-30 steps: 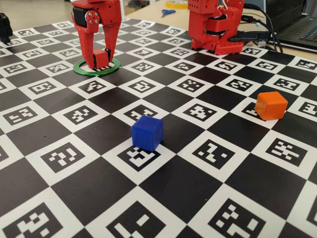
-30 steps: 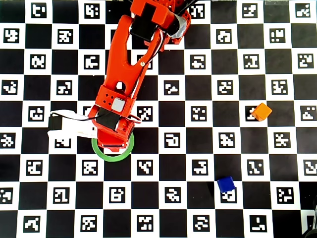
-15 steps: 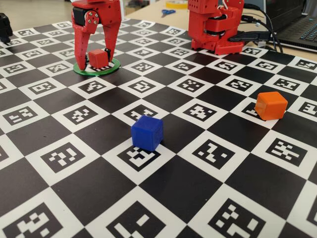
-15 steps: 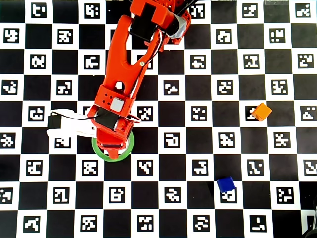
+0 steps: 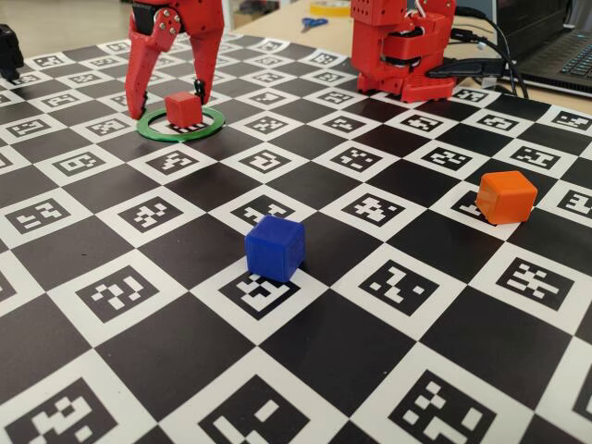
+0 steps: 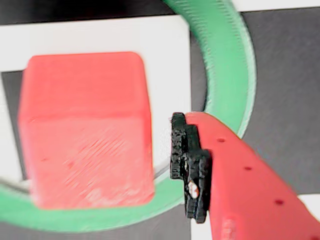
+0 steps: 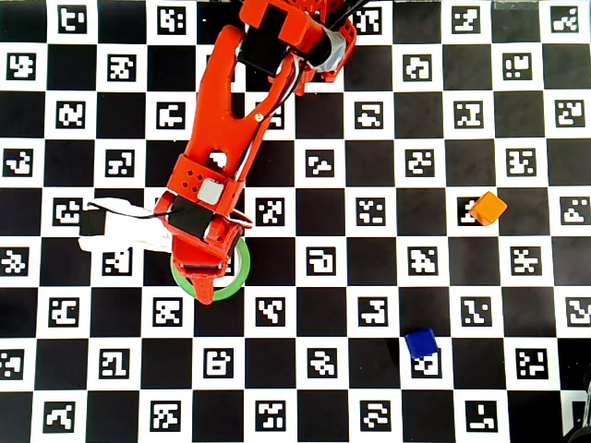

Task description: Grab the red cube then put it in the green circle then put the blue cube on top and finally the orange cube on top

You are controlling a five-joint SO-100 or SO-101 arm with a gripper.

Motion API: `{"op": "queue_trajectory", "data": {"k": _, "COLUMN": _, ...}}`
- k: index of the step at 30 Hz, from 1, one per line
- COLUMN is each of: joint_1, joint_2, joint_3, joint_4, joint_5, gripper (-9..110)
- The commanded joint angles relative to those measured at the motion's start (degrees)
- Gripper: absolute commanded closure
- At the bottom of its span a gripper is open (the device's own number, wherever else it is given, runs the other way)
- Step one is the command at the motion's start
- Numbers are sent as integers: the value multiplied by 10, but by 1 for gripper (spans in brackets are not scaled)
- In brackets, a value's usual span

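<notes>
The red cube point(image 5: 182, 108) sits on the mat inside the green circle point(image 5: 215, 124) at the far left. My red gripper point(image 5: 166, 104) hangs over it, open, one finger on each side of the cube. In the wrist view the red cube point(image 6: 85, 130) fills the left, the green circle point(image 6: 227, 60) curves round it, and one finger's black pad point(image 6: 190, 165) stands a small gap to its right; the other finger is out of frame. From overhead the gripper point(image 7: 205, 277) hides the cube and part of the circle point(image 7: 242, 277). The blue cube point(image 5: 275, 248) point(image 7: 421, 343) and orange cube point(image 5: 505, 197) point(image 7: 488, 208) lie apart on the mat.
The arm's red base point(image 5: 402, 51) stands at the back of the checkered marker mat point(image 5: 305, 361). Scissors point(image 5: 313, 22) and a laptop point(image 5: 555, 46) lie beyond the mat. A black object point(image 5: 9, 51) is at the far left edge. A white camera mount point(image 7: 120, 231) sticks out beside the wrist.
</notes>
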Motion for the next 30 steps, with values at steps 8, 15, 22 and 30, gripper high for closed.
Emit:
{"op": "queue_trajectory", "data": {"k": 8, "joint_1": 4, "joint_2": 132, "joint_3": -156, "joint_4": 127, "joint_5": -2, "gripper": 53}}
{"op": "queue_trajectory", "data": {"k": 15, "joint_1": -33, "joint_2": 163, "joint_3": -271, "joint_4": 239, "joint_5": -18, "gripper": 53}}
{"op": "queue_trajectory", "data": {"k": 22, "joint_1": -97, "joint_2": 158, "joint_3": -367, "joint_4": 294, "joint_5": -4, "gripper": 54}}
{"op": "queue_trajectory", "data": {"k": 30, "joint_1": -197, "joint_2": 112, "joint_3": -466, "joint_4": 330, "joint_5": 25, "gripper": 57}}
